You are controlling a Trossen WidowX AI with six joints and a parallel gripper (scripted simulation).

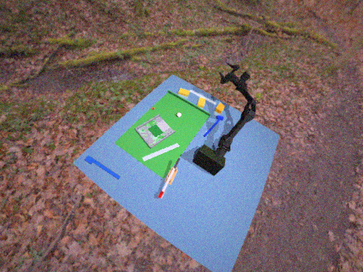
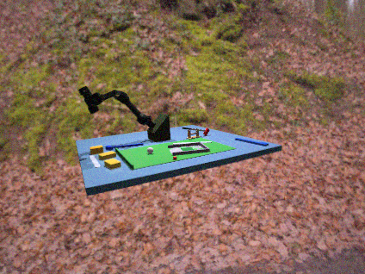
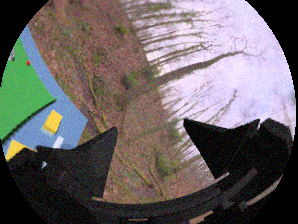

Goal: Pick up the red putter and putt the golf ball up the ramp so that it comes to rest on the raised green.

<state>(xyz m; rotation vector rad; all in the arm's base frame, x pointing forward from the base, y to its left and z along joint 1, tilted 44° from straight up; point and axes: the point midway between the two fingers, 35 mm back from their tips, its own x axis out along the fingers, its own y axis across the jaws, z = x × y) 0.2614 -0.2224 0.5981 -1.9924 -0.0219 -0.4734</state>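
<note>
The red putter lies on a small wooden rack beside the arm's base; its red head is at one end and its dark grip at the other. The white golf ball rests on the green mat. The raised green is a darker green patch inside a low grey-walled frame on the mat, with no ball on it. My gripper is open and empty, high above and beyond the table's edge, far from putter and ball.
Yellow blocks and a white strip lie past the mat's dark end wall. Blue sticks lie on the table, one near the arm, another at the far side. A white bar crosses the mat.
</note>
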